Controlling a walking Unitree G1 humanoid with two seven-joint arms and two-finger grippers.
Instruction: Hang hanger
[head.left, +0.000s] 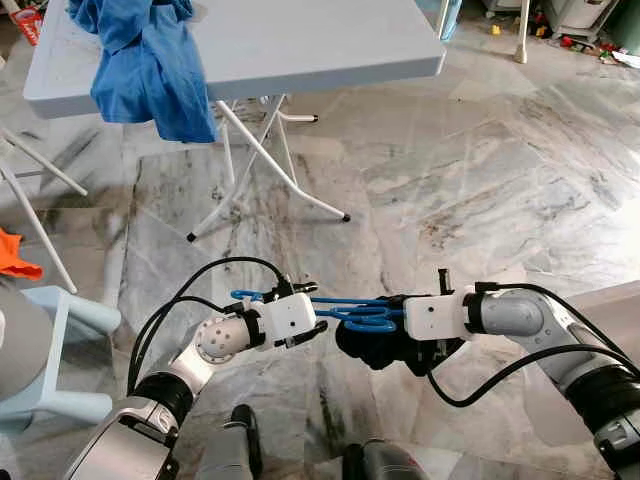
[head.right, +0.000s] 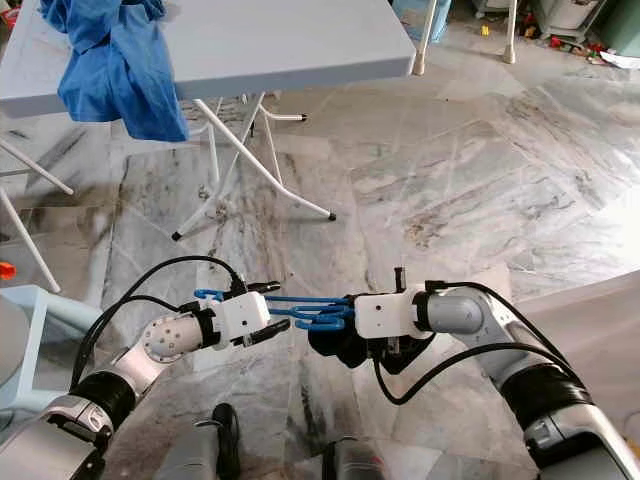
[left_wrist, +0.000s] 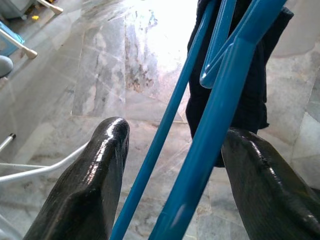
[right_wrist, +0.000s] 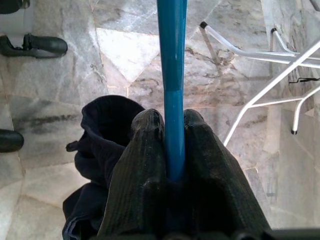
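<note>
A blue plastic hanger (head.left: 350, 311) is held level above the marble floor, between my two grippers. A dark garment (head.left: 375, 345) hangs bunched from it near the right gripper. My right gripper (head.left: 398, 316) is shut on the hanger; in the right wrist view both fingers (right_wrist: 145, 150) press against the blue bar (right_wrist: 171, 50), with the dark garment (right_wrist: 100, 130) beside them. My left gripper (head.left: 308, 310) is at the hanger's other end. In the left wrist view its fingers (left_wrist: 95, 175) stand apart, and the hanger's bars (left_wrist: 220, 130) pass between them.
A pale folding table (head.left: 300, 50) stands ahead with a blue cloth (head.left: 150, 70) draped over its left edge; its white legs (head.left: 270, 170) splay onto the floor. A light blue stool (head.left: 60, 330) is at my left, and a pale ledge (head.left: 600, 300) at my right.
</note>
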